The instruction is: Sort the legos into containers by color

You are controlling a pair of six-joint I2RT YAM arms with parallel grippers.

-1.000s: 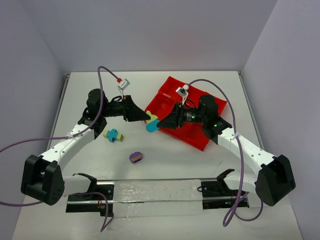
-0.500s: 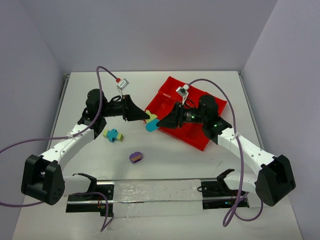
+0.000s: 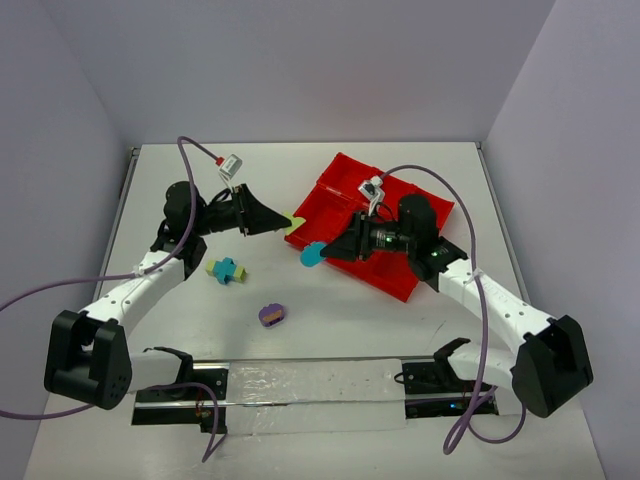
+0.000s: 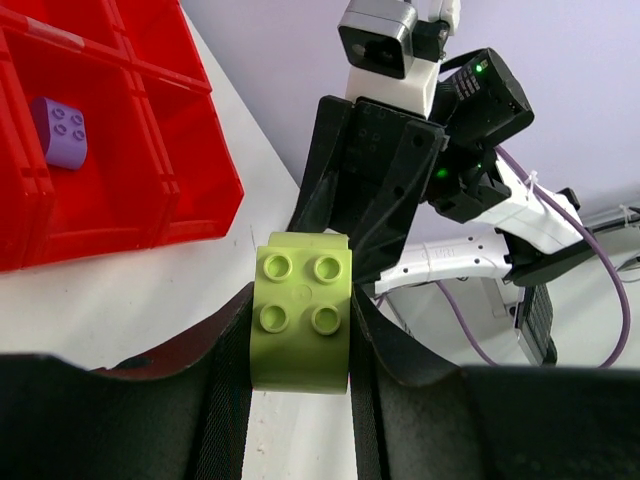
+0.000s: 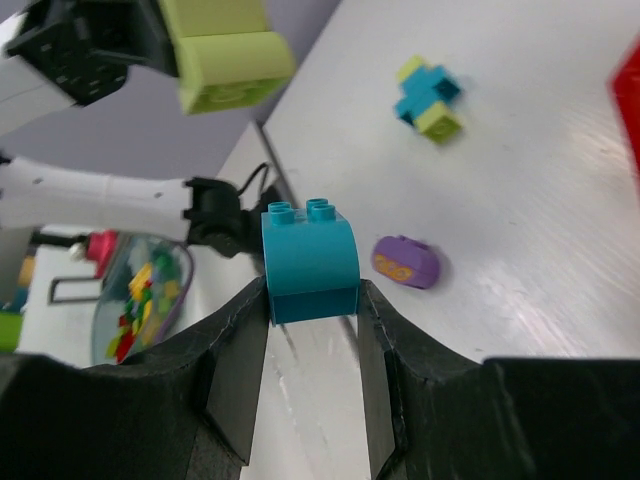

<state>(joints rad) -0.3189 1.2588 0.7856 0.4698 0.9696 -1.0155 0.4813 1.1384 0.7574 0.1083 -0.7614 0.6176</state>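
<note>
Nearest the arm bases, a rounded purple piece [image 3: 271,314] with a yellowish mark lies alone on the white surface [image 3: 330,330]. A little farther back and to the left sits a small cross-shaped stack [image 3: 226,270] of teal and yellow-green bricks, also on the surface and well apart from the purple piece.

Beyond these the two arms reach towards each other. The right claw [image 5: 312,300] is closed snugly on a teal brick [image 5: 310,255] with a rounded top and two studs showing, one finger pressed to each side. It is held above the surface, just off the left edge of the red tray [image 3: 335,190].

Slightly farther back, the left claw [image 4: 300,360] is clamped the same way on a yellow-green brick [image 4: 300,310] with four studs facing its wrist camera. That brick hangs near the tray's left corner, close to the teal one but not touching it.

The tray lies at an angle on the right half of the surface. A purple brick [image 4: 60,132] lies in one of its square compartments.
</note>
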